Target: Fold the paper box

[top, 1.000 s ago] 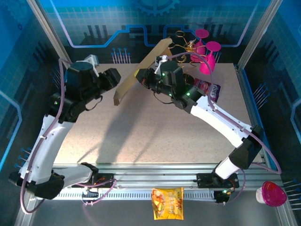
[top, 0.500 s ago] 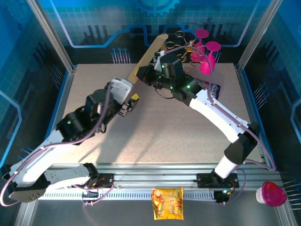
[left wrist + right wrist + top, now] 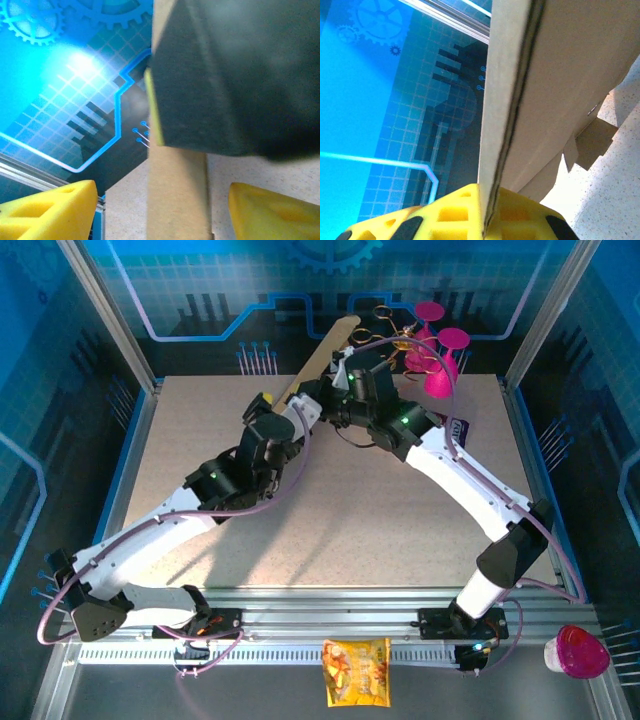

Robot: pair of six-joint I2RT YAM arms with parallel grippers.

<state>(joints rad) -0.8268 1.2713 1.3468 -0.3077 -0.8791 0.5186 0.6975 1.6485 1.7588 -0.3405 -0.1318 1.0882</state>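
Note:
The paper box (image 3: 322, 350) is a flat brown cardboard piece held up edge-on and tilted, over the far middle of the table. My right gripper (image 3: 322, 400) is shut on its lower part; in the right wrist view the yellow fingers (image 3: 460, 215) clamp the cardboard edge (image 3: 505, 100). My left gripper (image 3: 275, 405) reaches up to the box's lower end from the near left. In the left wrist view it (image 3: 162, 192) stands open, its yellow fingers (image 3: 50, 210) on either side of the cardboard strip (image 3: 177, 195) with gaps on both sides. The right gripper's dark body (image 3: 235, 75) sits just above.
Pink wine glasses (image 3: 440, 350) and a gold wire stand (image 3: 392, 332) are at the back right, with a purple packet (image 3: 447, 428) below them. An orange snack bag (image 3: 357, 672) and a pink-lidded cup (image 3: 578, 651) lie off the table's near edge. Tan tabletop (image 3: 330, 530).
My left arm swung in from the far left to the box's lower end, and its jaws now straddle the cardboard. The box stayed in the right gripper's hold.

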